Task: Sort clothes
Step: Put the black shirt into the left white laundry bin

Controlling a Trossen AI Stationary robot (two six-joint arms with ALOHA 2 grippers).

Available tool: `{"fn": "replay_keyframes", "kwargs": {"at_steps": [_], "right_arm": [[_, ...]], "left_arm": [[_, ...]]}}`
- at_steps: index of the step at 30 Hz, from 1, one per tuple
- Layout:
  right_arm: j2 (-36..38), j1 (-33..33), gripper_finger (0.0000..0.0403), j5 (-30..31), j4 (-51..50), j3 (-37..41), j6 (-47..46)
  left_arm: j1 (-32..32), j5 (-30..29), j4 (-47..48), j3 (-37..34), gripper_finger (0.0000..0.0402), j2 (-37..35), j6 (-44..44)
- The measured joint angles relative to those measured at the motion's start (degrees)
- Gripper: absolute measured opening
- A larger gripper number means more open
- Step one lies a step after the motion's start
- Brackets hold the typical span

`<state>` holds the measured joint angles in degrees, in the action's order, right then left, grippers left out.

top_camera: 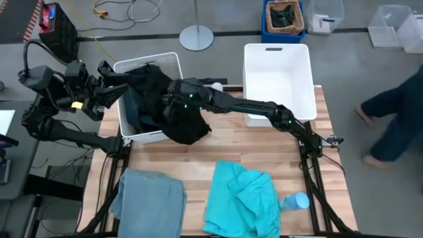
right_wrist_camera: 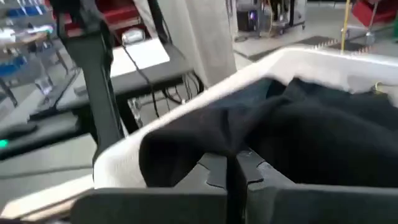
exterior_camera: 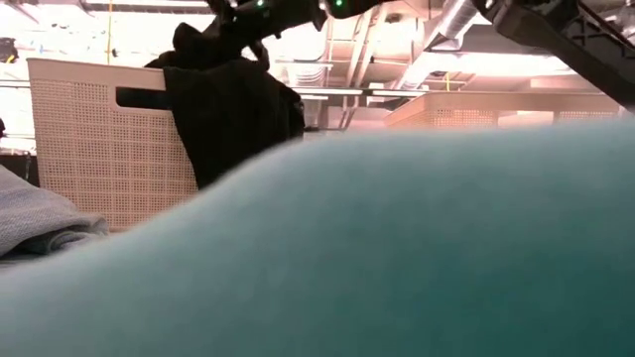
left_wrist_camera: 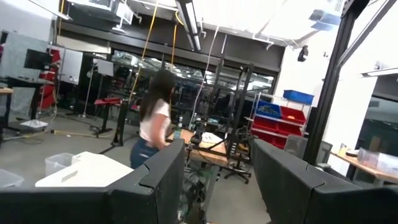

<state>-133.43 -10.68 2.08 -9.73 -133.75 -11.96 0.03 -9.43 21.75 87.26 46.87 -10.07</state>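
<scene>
My right gripper (top_camera: 170, 96) reaches from the table's right side to the left white basket (top_camera: 173, 63) and is shut on the black garment (top_camera: 188, 125). That garment is draped over the basket's near right rim and hangs down its outer wall (exterior_camera: 233, 114). Darker teal cloth (top_camera: 135, 106) lies inside the basket. The grey-blue garment (top_camera: 149, 198) and the turquoise garment (top_camera: 241, 198) lie heaped near the table's front edge. My left gripper (left_wrist_camera: 217, 180) is raised at the basket's left side (top_camera: 112, 82), open, with nothing between its fingers. My right gripper pinches a bunched fold of the black garment (right_wrist_camera: 230, 146) between its two shut fingers (right_wrist_camera: 214, 171). The fingers come nearly level from the table's right, over the basket's rim. The cloth spreads slack beyond them, part inside the basket, part hanging outside (top_camera: 192, 132).
A second white basket (top_camera: 277, 99) stands at the table's far right. A pale blue object (top_camera: 295, 200) lies by the turquoise garment. On the floor behind are a blue crate with dark cloth (top_camera: 284, 18) and clear bins (top_camera: 390, 26). A person (top_camera: 396, 119) stands at the right.
</scene>
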Motion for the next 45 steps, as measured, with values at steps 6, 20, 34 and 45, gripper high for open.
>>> {"fn": "replay_keyframes", "kwargs": {"at_steps": [6,20,34,45], "right_arm": [[0.0,1.7,0.0096,-0.3,-7.0,0.0,3.3],[5.7,4.3,0.0259,1.1,-8.0,-1.2,10.2],[12.2,6.8,0.025,9.7,-31.1,-1.1,14.4],[12.3,12.7,0.0222,13.8,-34.1,4.7,10.2]], "left_arm": [[0.0,0.0,1.3,0.0,0.018,0.0,0.3],[0.0,-0.6,1.9,0.0,0.018,0.1,0.4],[0.0,-0.5,1.8,0.0,0.018,0.1,0.4],[0.0,-0.4,1.8,0.0,0.018,0.1,0.3]]}}
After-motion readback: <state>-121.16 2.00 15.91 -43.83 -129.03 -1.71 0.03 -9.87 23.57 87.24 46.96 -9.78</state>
